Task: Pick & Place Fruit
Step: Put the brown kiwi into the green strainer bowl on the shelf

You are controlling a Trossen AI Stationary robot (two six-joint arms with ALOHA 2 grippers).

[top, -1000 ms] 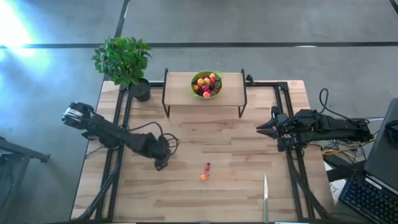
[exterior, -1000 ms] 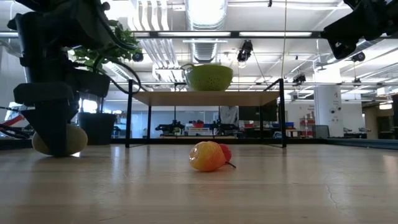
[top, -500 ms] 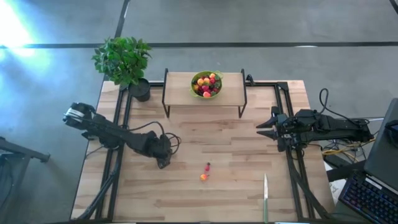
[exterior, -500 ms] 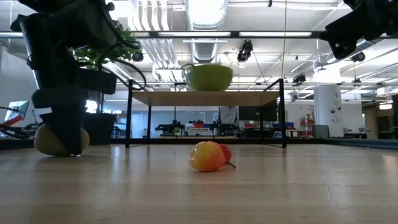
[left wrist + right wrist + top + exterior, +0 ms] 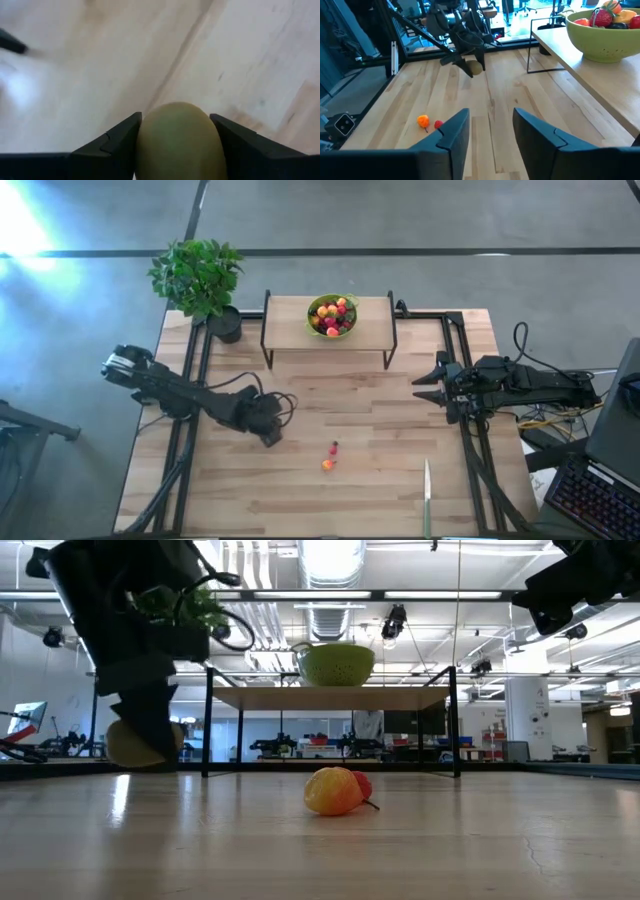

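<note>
Kiwi (image 5: 176,142) sits clamped between the fingers of the left gripper (image 5: 270,434), lifted clear of the table (image 5: 380,490), left of the two small loose fruits (image 5: 329,457) lying at mid-table. Behind those fruits, the green bowl (image 5: 332,315) of fruit rests on a raised shelf (image 5: 290,315). Right of them, the right gripper (image 5: 422,385) hovers with jaws parted, holding nothing.
</note>
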